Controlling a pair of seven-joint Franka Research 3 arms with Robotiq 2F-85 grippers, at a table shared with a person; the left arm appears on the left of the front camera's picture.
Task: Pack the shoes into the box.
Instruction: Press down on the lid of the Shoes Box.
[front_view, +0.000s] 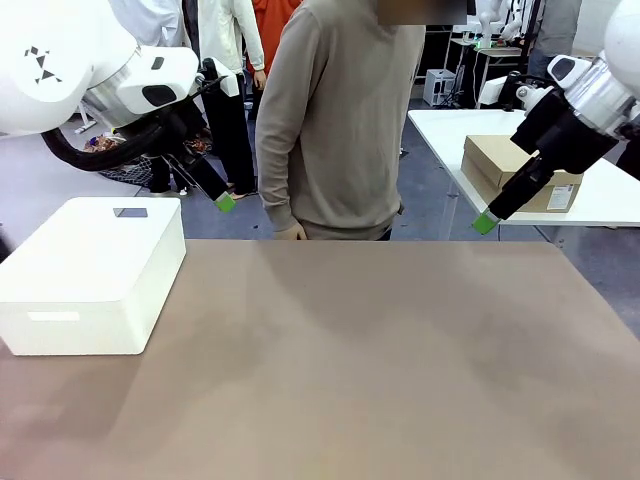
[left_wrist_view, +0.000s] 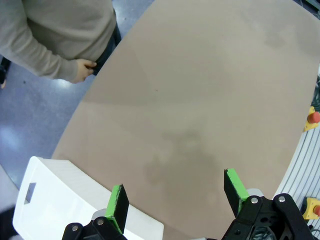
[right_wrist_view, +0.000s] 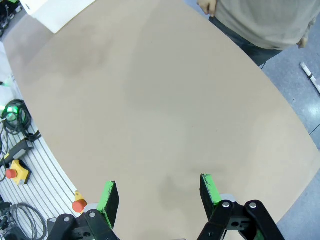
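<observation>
Brown table (front_view: 350, 350) lies beneath both released claws, left claw (left_wrist_view: 175, 197) and right claw (right_wrist_view: 159, 192), grasping nothing.

White plastic box (front_view: 90, 275) sits lower left of frame on brown table (front_view: 350, 370). Person in beige sweater (front_view: 335, 120) stands top centre. Cardboard box (front_view: 515, 172) on white table (front_view: 600, 205), upper right.

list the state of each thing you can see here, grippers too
left gripper: open, empty, raised above the table
right gripper: open, empty, raised above the table
white plastic box: open, resting on the table's left side
table: bare in the middle
person's hand: at the far edge, holding nothing
</observation>
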